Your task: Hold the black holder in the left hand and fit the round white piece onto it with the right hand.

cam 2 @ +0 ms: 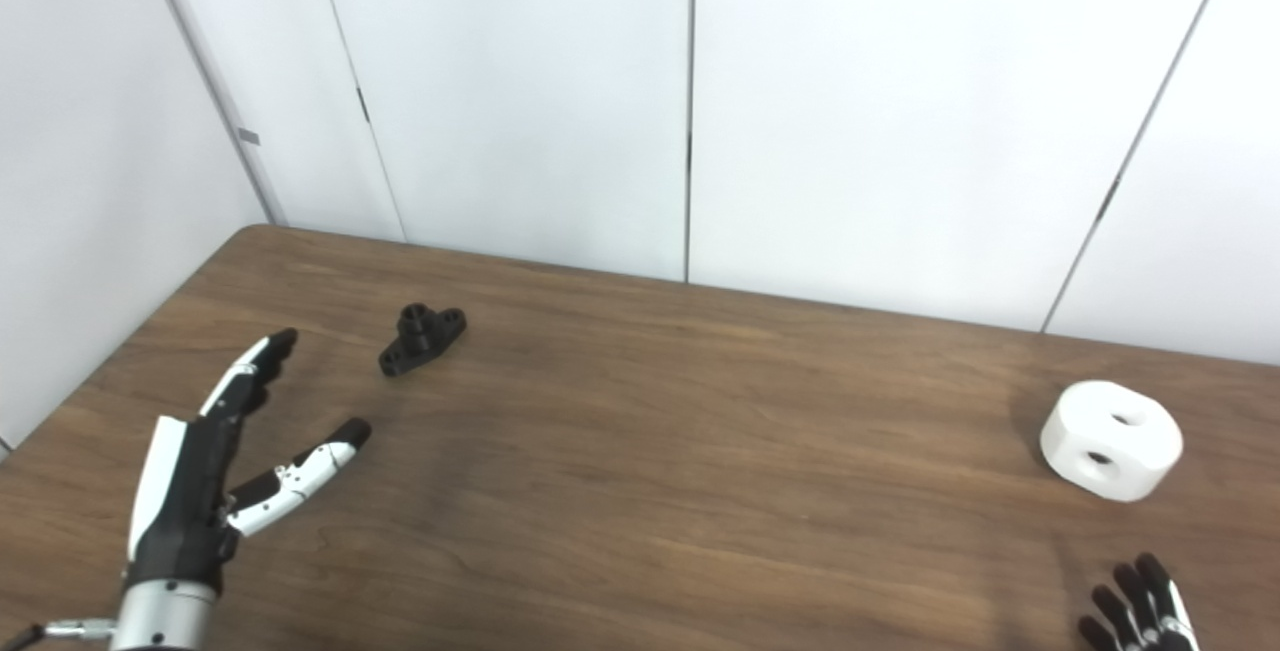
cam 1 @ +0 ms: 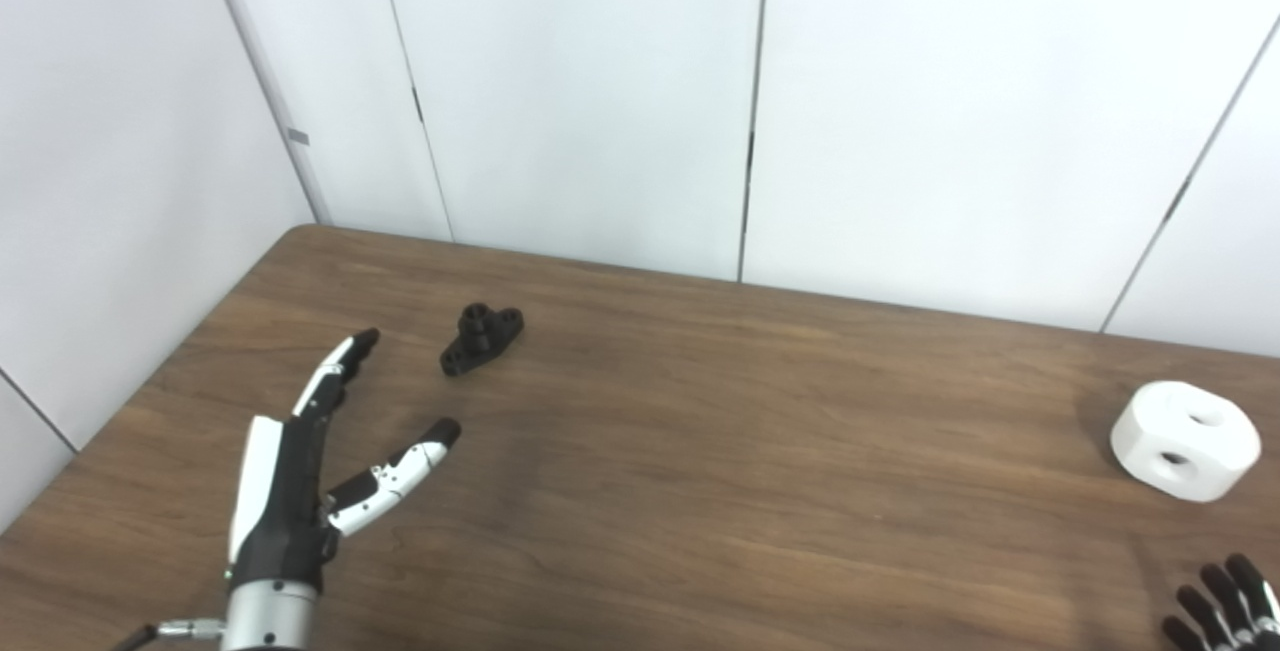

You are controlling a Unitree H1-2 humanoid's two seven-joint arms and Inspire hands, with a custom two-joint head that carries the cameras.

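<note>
Neither part has been picked up yet, so this looks like the very start: the reach for the black holder [cam 1: 481, 338]. The left hand [cam 1: 300, 461] is low over the table [cam 1: 700, 451], its fingers [cam 1: 340, 368] stretched out long and straight and the thumb [cam 1: 400, 471] swung out to the side, a wide spread with nothing in it. The holder lies flat on the wood just beyond the fingertips and a little toward the thumb side, close but clearly apart from them.

The right hand [cam 2: 1135, 606] barely shows at the bottom edge; only dark fingertips stick up, loosely apart as far as I can see, and I cannot tell more than that. The round white piece [cam 2: 1110, 439] sits on the table ahead of those fingertips, apart from them, and far across from the holder.

I'd judge the next move calls for the left hand to slide forward and toward its thumb side until the holder lies between fingers and thumb, then close on it.

The holder is small, matt black, probably plastic: an elongated flange with a hole near each end and a short raised collar in the middle. It is low and may skid on the smooth wood-grain laminate. The white piece is a chunky matt puck with softened edges and two round holes.
</note>
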